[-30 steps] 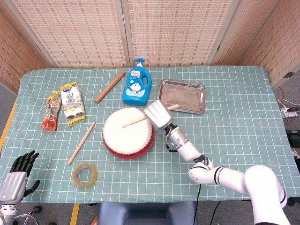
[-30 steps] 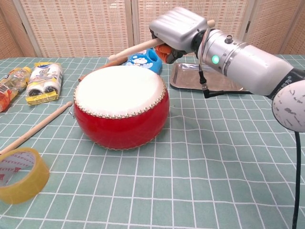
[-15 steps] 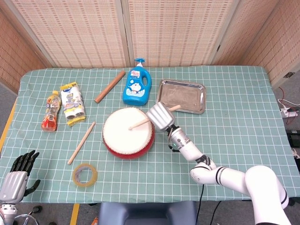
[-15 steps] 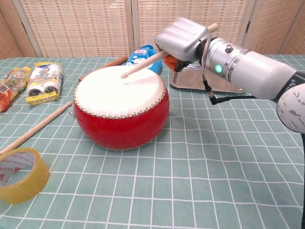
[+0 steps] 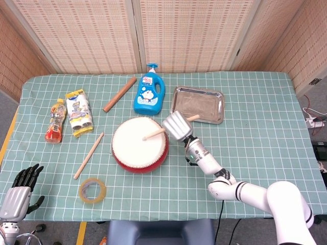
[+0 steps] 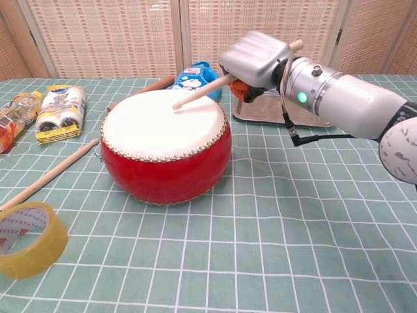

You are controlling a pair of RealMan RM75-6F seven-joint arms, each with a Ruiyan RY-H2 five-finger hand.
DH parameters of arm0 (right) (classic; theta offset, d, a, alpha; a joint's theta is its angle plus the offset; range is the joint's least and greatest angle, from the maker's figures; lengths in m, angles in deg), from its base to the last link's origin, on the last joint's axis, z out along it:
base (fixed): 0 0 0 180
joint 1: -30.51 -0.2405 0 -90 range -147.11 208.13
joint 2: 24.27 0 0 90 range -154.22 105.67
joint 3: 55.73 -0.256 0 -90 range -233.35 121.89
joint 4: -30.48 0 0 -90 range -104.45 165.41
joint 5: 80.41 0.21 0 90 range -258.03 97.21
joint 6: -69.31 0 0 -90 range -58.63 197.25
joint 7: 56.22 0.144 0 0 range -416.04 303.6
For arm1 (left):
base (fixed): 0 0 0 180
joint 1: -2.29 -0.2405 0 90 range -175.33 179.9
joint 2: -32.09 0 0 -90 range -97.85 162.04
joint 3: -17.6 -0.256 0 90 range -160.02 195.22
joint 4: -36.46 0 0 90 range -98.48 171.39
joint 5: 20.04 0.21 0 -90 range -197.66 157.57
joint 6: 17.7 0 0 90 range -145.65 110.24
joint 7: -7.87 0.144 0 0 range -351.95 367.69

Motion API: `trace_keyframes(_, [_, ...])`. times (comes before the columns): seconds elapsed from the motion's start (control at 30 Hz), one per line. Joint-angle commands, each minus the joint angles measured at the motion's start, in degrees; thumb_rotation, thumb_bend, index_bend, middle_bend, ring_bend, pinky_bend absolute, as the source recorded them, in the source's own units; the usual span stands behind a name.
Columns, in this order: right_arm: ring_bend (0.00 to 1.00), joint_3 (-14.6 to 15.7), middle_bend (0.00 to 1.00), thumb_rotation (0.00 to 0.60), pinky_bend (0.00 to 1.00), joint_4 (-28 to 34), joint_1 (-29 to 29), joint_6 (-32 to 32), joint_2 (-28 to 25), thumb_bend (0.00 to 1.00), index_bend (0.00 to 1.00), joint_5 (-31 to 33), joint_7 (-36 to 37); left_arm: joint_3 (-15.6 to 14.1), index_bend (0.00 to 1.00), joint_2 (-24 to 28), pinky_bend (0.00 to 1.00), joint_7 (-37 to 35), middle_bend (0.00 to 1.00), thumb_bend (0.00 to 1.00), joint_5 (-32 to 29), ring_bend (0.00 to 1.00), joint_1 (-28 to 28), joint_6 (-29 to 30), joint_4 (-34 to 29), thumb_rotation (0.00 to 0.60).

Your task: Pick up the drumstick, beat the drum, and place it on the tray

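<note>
A red drum (image 5: 139, 145) (image 6: 166, 147) with a white skin stands at the table's middle. My right hand (image 5: 177, 125) (image 6: 255, 59) grips a wooden drumstick (image 5: 155, 134) (image 6: 202, 89) at the drum's right edge; the stick slants down to the left and its tip sits at or just above the skin. A steel tray (image 5: 199, 104) (image 6: 273, 111) lies behind the hand, empty. My left hand (image 5: 20, 190) hangs low at the table's front left corner, fingers apart, holding nothing. A second drumstick (image 5: 89, 155) (image 6: 49, 175) lies on the cloth left of the drum.
A blue bottle (image 5: 149, 95) lies behind the drum, with a brown wooden rod (image 5: 119, 94) to its left. A drink bottle (image 5: 56, 120) and a snack pack (image 5: 80, 113) lie at the far left. A tape roll (image 5: 92, 190) (image 6: 26, 239) sits near the front edge.
My right hand swung the stick down from above the drum onto the skin, then shifted slightly right, the tip now nearer the drum's right side.
</note>
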Motion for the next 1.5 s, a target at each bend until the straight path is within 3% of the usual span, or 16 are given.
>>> trace_keyframes(0.03, [1.00, -1.2, 1.00, 0.600, 1.00, 1.6, 0.2, -1.8, -0.2, 0.73, 1.00, -0.2, 1.9, 0.1, 0.03, 0.0, 0.01, 0.0, 0.00, 0.25, 0.0, 0.00, 0.0, 0.2, 0.0, 0.600])
trace_keyframes(0.13, [1.00, -3.5, 1.00, 0.600, 1.00, 2.7, 0.7, -7.2, 0.3, 0.73, 1.00, -3.7, 12.1, 0.1, 0.03, 0.0, 0.01, -0.1, 0.00, 0.25, 0.1, 0.00, -0.1, 0.4, 0.0, 0.600])
trace_keyframes(0.23, [1.00, -4.4, 1.00, 0.600, 1.00, 2.9, 0.9, -8.5, 0.3, 0.73, 1.00, -4.9, 18.4, 0.0, 0.03, 0.0, 0.01, -0.1, 0.00, 0.25, 0.1, 0.00, 0.0, 0.2, 0.1, 0.600])
trace_keyframes(0.67, [1.00, 3.8, 1.00, 0.600, 1.00, -5.0, -0.3, 1.7, 0.2, 0.73, 1.00, -5.6, 1.5, -0.1, 0.03, -0.2, 0.01, -0.1, 0.00, 0.25, 0.0, 0.00, 0.1, -0.2, 0.2, 0.600])
trace_keyframes(0.77, [1.00, 1.5, 1.00, 0.600, 1.00, -3.7, 0.1, -0.5, 0.7, 0.73, 1.00, -4.7, 4.3, 0.0, 0.03, -0.2, 0.01, -0.2, 0.00, 0.25, -0.1, 0.00, 0.1, -0.1, 0.2, 0.600])
trace_keyframes(0.9, [1.00, -5.0, 1.00, 0.600, 1.00, 1.1, 1.7, -6.0, 2.1, 0.73, 1.00, -2.5, 19.6, 0.0, 0.03, -0.2, 0.01, -0.3, 0.00, 0.25, -0.1, 0.00, 0.0, 0.0, 0.3, 0.600])
trace_keyframes(1.0, [1.00, -6.0, 1.00, 0.600, 1.00, 1.9, 1.9, -6.8, 1.7, 0.73, 1.00, -2.9, 23.8, 0.0, 0.03, -0.2, 0.01, -0.2, 0.00, 0.25, 0.0, 0.00, 0.0, 0.1, 0.3, 0.600])
trace_keyframes(1.17, [1.00, -4.8, 1.00, 0.600, 1.00, 1.0, 1.9, -5.1, 1.6, 0.73, 1.00, -2.6, 22.4, 0.0, 0.03, -0.2, 0.01, -0.1, 0.00, 0.25, 0.1, 0.00, 0.1, 0.1, 0.1, 0.600])
trace_keyframes(1.4, [1.00, 1.8, 1.00, 0.600, 1.00, -4.2, 0.4, 1.0, 1.0, 0.73, 1.00, -4.6, 8.5, 0.0, 0.03, -0.2, 0.01, 0.0, 0.00, 0.25, -0.1, 0.00, 0.2, -0.2, 0.1, 0.600])
trace_keyframes(1.5, [1.00, 2.4, 1.00, 0.600, 1.00, -4.8, 0.2, 1.0, 1.1, 0.73, 1.00, -5.0, 5.4, -0.1, 0.03, -0.2, 0.01, 0.0, 0.00, 0.25, 0.0, 0.00, 0.2, -0.2, 0.1, 0.600])
